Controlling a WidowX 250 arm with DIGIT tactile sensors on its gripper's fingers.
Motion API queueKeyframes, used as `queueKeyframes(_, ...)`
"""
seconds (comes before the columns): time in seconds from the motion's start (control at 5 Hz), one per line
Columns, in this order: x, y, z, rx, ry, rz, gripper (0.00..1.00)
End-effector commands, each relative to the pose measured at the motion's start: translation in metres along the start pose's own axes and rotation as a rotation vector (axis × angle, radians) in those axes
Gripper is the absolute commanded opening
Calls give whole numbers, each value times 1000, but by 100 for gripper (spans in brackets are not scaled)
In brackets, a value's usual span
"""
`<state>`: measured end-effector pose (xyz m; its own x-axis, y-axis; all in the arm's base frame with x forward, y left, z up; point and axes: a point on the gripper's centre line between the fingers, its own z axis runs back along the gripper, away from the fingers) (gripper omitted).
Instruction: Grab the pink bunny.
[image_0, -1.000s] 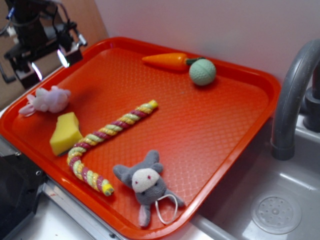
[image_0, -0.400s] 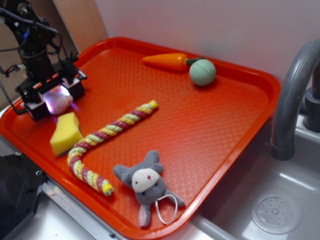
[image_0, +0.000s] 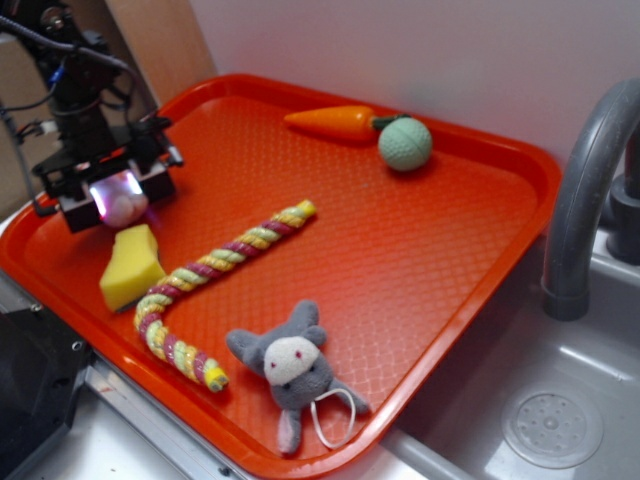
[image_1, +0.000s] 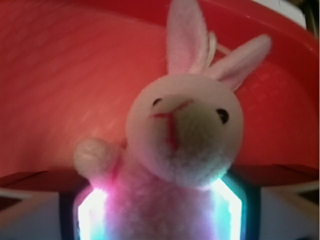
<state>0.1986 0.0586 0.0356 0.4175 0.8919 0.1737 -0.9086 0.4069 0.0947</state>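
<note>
The end effector (image_0: 112, 195) holds the pink bunny (image_1: 182, 135) between its two glowing fingers (image_1: 90, 217). The bunny sits at the left side of the red tray (image_0: 420, 250), just beside the yellow sponge (image_0: 130, 267).

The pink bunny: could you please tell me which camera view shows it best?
The wrist view. There the pink bunny fills the frame, with face, ears and one paw clear, and its body sits between the glowing pads. The exterior view shows only a small pale patch of it under the gripper, beside the yellow sponge.
</note>
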Motion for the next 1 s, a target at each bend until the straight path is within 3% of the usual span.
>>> queueKeyframes(0.0,-54,-63,124,-82,-159,-490,0)
queueKeyframes(0.2,-73,-49,181,-193,-107,-728,0)
queueKeyframes(0.4,-72,-20,213,-391,-76,-949,0)
queueKeyframes(0.6,-61,-10,215,-438,-144,-1194,0)
queueKeyframes(0.8,-48,-20,198,-383,-183,-1464,0)
